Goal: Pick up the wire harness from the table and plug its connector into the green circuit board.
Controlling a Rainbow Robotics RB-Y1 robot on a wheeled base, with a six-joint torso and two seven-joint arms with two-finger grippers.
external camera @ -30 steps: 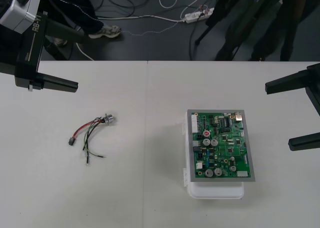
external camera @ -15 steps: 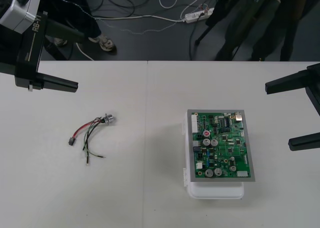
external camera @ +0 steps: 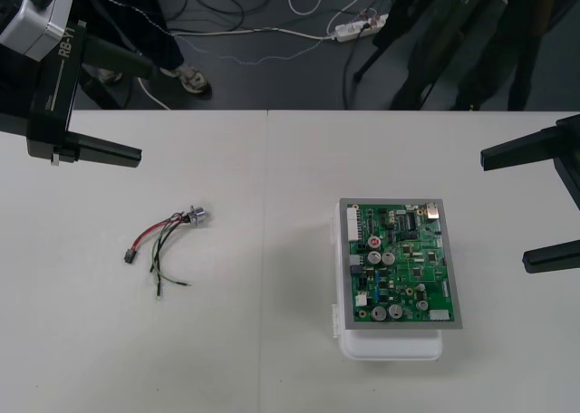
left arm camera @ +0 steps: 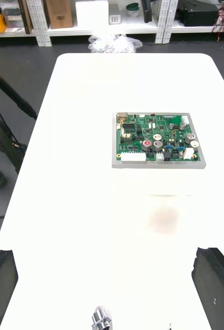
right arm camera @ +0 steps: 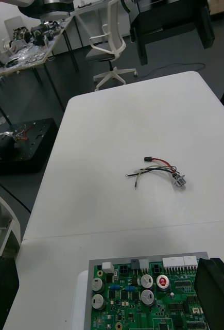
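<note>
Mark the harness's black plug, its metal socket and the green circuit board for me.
black plug (external camera: pixel 129 257), front view, the plug's body.
metal socket (external camera: pixel 195 216), front view, its round flange.
green circuit board (external camera: pixel 403 268), front view, middle of its green face.

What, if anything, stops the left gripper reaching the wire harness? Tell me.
Likely nothing, so yes. The left gripper hangs open over the table's left side; the wire harness lies loose close by, with nothing between them.

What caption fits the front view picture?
Wire harness lies on table left of green circuit board; left gripper and right gripper wait open.
</note>
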